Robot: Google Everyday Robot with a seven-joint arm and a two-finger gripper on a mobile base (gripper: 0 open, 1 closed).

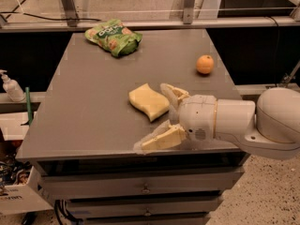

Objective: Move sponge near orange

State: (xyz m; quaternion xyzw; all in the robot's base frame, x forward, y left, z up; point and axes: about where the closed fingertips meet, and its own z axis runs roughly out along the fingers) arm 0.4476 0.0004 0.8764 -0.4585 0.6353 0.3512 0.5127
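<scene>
Your gripper [152,117] is released: both pale fingers [161,139] are spread wide with nothing clamped between them. One finger runs along the sponge's right edge. The other sits clear of the sponge's front corner, out by the table's front edge. As seen from the camera, the sponge's [148,101] front-right part falls inside the mouth of the open fingers. You can't tell from this view whether the far finger actually touches the sponge or how high the gripper sits above the tabletop. The white arm [234,121] comes in from the sponge's right, its bulky rounded housing past the table's right edge.

The sponge lies flat on the grey table [84,102], about mid-table and a little toward the front. It is pale yellow with wavy edges, and one corner points to the front.

The orange [205,64] is behind and to the right of the sponge, well apart from it, with bare tabletop between the two. It sits by itself near the table's right edge.

The green snack bag [114,35] is behind and to the left of the sponge, farther off than the orange, near the table's back edge.

Off the table, a small pump bottle [10,86] stands far to the sponge's left on a lower ledge. Drawers [145,187] sit under the tabletop, below the sponge.
</scene>
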